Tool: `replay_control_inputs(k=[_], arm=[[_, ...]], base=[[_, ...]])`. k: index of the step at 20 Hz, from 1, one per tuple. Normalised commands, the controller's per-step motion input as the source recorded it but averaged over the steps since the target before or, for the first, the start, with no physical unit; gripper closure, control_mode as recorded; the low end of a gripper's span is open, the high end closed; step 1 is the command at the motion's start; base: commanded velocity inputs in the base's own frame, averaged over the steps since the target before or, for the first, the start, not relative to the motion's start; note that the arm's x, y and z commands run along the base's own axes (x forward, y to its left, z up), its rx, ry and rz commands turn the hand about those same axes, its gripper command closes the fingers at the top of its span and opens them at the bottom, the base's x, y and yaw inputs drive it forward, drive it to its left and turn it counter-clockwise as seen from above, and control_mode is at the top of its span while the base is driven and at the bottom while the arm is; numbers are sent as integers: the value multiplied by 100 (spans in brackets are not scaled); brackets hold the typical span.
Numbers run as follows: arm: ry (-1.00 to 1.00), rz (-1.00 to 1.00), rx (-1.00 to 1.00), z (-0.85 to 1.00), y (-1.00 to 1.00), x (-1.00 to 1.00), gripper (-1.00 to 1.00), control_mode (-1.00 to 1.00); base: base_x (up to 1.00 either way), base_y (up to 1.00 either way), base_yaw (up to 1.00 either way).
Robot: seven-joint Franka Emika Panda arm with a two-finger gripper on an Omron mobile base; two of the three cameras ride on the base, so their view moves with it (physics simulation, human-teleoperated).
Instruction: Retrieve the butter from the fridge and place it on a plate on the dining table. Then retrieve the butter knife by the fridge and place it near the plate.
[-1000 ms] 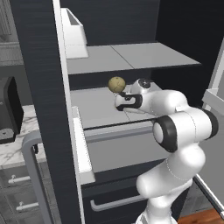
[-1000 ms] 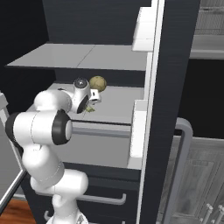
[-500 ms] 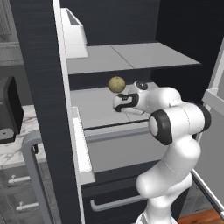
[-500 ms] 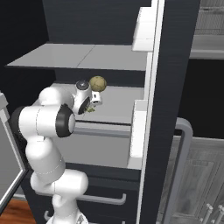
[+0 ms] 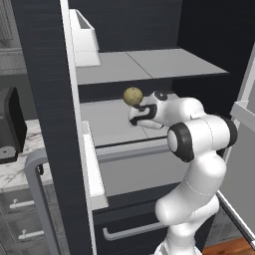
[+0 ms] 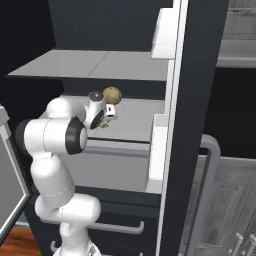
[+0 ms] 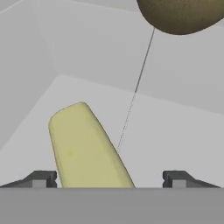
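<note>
Inside an open fridge [image 5: 45, 99] in a rendered kitchen, a white Franka arm reaches over the lower grey shelf [image 5: 107, 127]. At far left in the left base view, a black coffee machine [image 5: 10, 127] sits on a marble surface [image 5: 17, 164] beside the fridge, with the dark door edge and its grey bar handle [image 5: 40, 199] rising in front. A white door bin [image 5: 82, 37] hangs above, level with the upper shelf [image 5: 149, 64].

Further right, a round tan potato-like ball [image 5: 132, 96] rests on the lower shelf, just beside the end effector [image 5: 135, 118], which points down toward the shelf floor. From the right base view the same ball [image 6: 112, 95] sits just behind the end effector [image 6: 103, 121].

In the hand view the butter [image 7: 85, 148] — a pale-yellow stick lying at a slant on the grey shelf floor — sits between the two dark fingertips [image 7: 41, 178], nearer the left one. The jaws stand wide, released, with a clear gap on the right side; whether the left tip touches the stick cannot be told. The brown ball [image 7: 181, 15] bulges in at the top right, well apart from the butter.
</note>
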Motion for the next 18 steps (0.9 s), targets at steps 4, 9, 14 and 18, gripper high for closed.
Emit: replay_control_inputs(k=[4, 9, 14, 18], arm=[[2, 0, 0, -24, 0, 0, 100, -100], [1, 0, 0, -16, 3, 0, 100, -100], [-8, 0, 3, 4, 0, -30, 100, -100], [-19, -8, 9, 35, -1, -80, 100, -100]], base=[[0, 0, 0], [0, 0, 0], [0, 0, 0], [0, 0, 0]])
